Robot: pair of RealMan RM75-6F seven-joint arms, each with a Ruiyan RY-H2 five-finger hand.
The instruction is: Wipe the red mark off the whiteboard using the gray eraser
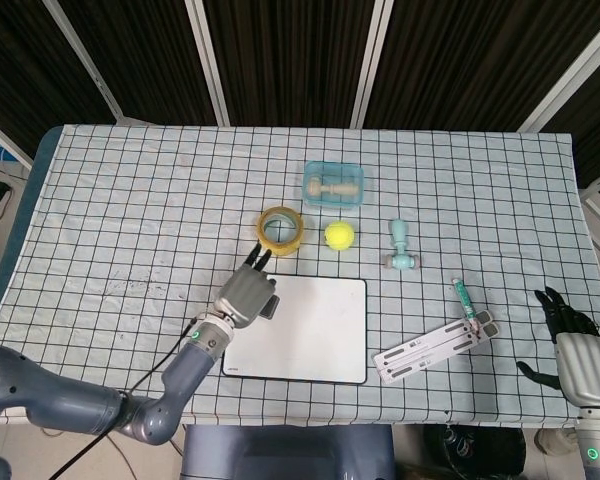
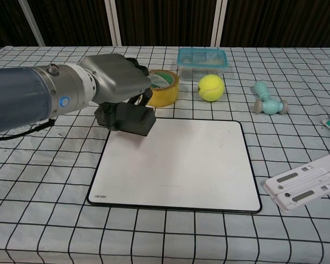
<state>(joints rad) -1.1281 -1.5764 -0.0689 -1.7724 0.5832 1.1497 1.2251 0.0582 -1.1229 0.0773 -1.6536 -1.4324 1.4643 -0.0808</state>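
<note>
Gray eraser [image 2: 131, 119] gripped in left hand [image 2: 116, 80], at whiteboard's [image 2: 181, 165] far-left corner. No red mark visible; wiping looks finished, next likely set eraser down. Right hand [image 1: 580, 350] open, idle.

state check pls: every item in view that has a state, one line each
left hand: grips the gray eraser, at the whiteboard's far-left corner
gray eraser: held, at the board's corner
whiteboard: flat on the table, no red mark visible
right hand: holds nothing, fingers apart, at the table's edge
blue container: small item inside; lid unclear
tape roll: lying flat
</note>
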